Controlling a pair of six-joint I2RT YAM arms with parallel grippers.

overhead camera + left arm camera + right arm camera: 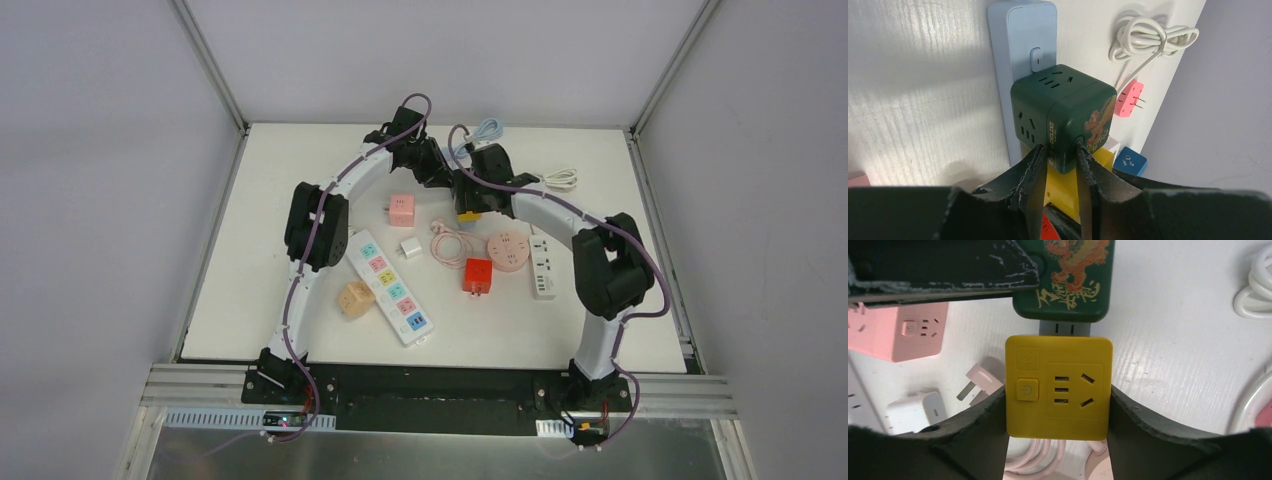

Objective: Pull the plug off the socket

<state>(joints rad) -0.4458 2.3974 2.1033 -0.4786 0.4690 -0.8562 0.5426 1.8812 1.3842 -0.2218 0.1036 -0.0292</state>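
A dark green cube plug [1063, 112] with a dragon print sits plugged on a light blue power strip [1020, 40] at the back of the table. My left gripper [1060, 150] is shut on the cube's near corner, one finger on each side. Right beside it on the same strip is a yellow cube socket [1058, 385] with a power button. My right gripper [1058, 407] is shut on it, both fingers pressing its sides. From above, both grippers [440, 175] [468, 200] meet at the back centre, and only the yellow cube [467, 213] peeks out.
On the table lie a pink cube [402, 209], a white charger [410, 248], a pink cable [450, 243], a red cube [478, 275], a round pink socket [508, 250], two white strips [390, 285] [543, 266], a beige cube [354, 298] and a white coiled cable [560, 179].
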